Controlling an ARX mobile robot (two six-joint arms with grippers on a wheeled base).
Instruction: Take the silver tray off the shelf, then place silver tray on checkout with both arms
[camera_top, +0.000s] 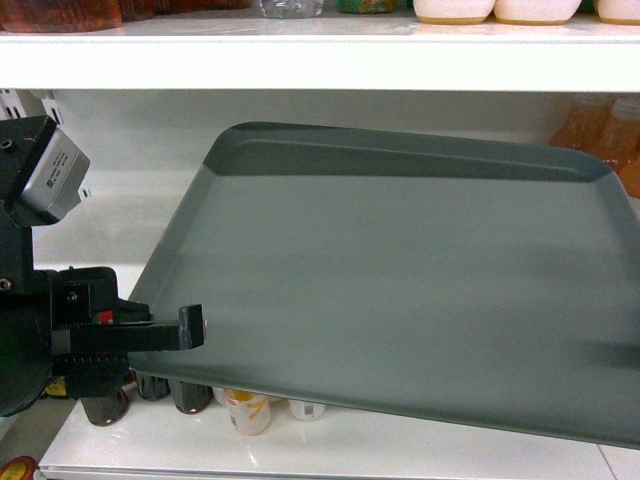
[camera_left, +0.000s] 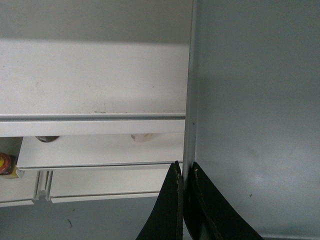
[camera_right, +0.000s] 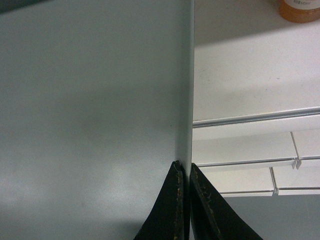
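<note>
Grey-green tray, white shelves, my black claws

The silver tray (camera_top: 400, 270) is a plain matte grey-green with no pattern, the shelf (camera_top: 320, 65) boards are glossy white, and my left gripper (camera_left: 184, 172) and right gripper (camera_right: 184, 170) are both black; there's a small red patch on my left arm (camera_top: 105, 317) and an orange bottle (camera_right: 300, 10).

Right gripper (camera_right: 184, 172) pinches the silver tray (camera_right: 90, 110) by its right rim, one black finger (camera_right: 167, 210) each side of the edge. Tray fills the left half. White shelf (camera_right: 250, 85) boards lie beyond on the right. Orange container (camera_right: 300, 10) sits top right corner.
</note>
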